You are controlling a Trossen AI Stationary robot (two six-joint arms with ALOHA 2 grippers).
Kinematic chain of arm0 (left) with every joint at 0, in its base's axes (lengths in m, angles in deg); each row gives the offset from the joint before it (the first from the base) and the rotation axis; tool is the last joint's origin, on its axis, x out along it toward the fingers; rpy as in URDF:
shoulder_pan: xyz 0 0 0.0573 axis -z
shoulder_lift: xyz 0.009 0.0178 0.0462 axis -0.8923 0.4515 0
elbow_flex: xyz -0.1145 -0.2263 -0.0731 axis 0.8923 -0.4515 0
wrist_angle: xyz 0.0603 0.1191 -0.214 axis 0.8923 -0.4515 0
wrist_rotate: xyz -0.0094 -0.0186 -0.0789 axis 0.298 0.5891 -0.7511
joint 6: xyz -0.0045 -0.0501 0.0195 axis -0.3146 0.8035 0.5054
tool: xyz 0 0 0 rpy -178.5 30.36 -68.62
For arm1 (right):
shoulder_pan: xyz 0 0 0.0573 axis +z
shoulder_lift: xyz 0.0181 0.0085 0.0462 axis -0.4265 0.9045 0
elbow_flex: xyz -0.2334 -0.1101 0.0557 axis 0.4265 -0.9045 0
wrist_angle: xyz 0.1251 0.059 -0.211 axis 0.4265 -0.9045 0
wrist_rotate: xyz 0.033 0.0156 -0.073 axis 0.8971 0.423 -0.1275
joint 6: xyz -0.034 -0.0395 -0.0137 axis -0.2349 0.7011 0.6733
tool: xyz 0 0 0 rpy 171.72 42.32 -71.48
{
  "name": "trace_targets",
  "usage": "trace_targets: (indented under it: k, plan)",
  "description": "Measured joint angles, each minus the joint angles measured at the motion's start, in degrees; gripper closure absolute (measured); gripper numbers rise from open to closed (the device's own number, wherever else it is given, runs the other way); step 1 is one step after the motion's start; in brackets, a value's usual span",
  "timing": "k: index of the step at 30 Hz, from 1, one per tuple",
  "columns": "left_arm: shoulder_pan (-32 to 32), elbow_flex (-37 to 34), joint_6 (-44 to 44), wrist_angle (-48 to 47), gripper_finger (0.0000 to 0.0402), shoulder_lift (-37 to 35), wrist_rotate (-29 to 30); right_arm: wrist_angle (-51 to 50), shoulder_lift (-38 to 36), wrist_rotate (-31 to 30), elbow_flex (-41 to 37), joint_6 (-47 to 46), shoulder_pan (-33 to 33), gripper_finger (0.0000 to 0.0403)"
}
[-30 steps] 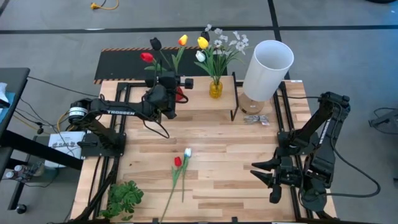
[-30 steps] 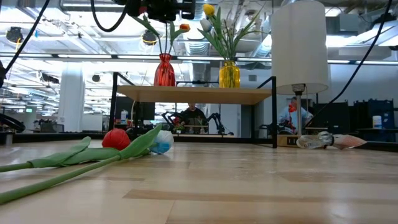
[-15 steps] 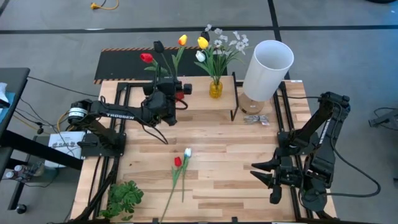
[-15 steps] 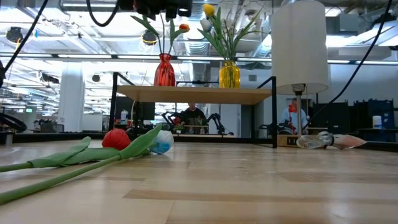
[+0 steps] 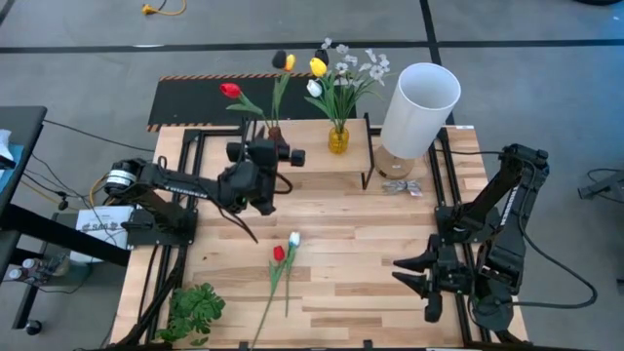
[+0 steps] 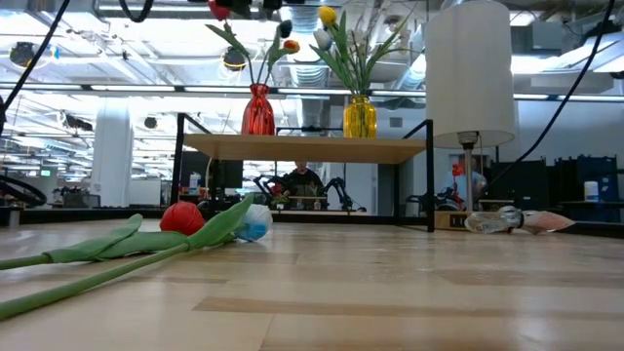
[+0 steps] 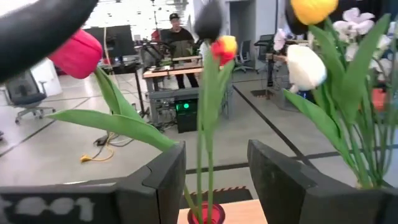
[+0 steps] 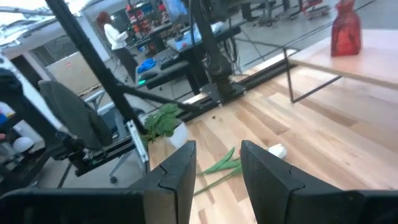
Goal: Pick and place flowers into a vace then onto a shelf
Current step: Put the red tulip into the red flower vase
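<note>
our left gripper (image 5: 261, 187) has let go and backed off, fingers spread; the red vase (image 6: 257, 110) of flowers (image 5: 255, 86) now stands on the shelf (image 6: 312, 148) at twelve o'clock. two tulips (image 5: 284, 255) remain mid-worktop (image 5: 370, 273). right gripper (image 5: 429, 278) waits, parted.

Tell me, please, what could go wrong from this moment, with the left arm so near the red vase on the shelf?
1. The left end effector, open, sits just in front of the red vase on the shelf; a careless retreat might catch the tulip stems and tip the vase.
2. The yellow vase stands close beside it, so a falling red vase might hit it.
3. Two tulips lie on the table; reaching for them could push them away.
</note>
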Motion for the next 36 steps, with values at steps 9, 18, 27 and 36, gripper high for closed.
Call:
trace_targets:
  k: [9,18,27,36]
  plan:
    - [6.2,0.0,-0.8,-0.1,0.0238,-0.8,0.0,0.5,0.0,2.2,0.0,0.0,0.0,0.0285]
    - [18.7,0.0,-1.7,0.0,0.0246,-1.4,0.0,0.5,0.0,7.3,0.0,0.0,-0.3,0.0285]
    - [36.3,0.0,-0.6,-0.1,0.0263,-1.4,-0.1,0.4,0.0,14.6,0.0,0.0,-2.4,0.0285]
    - [43.8,0.0,15.4,-3.6,0.0288,-1.4,-27.7,0.2,0.0,20.4,0.0,2.0,-5.2,0.0285]
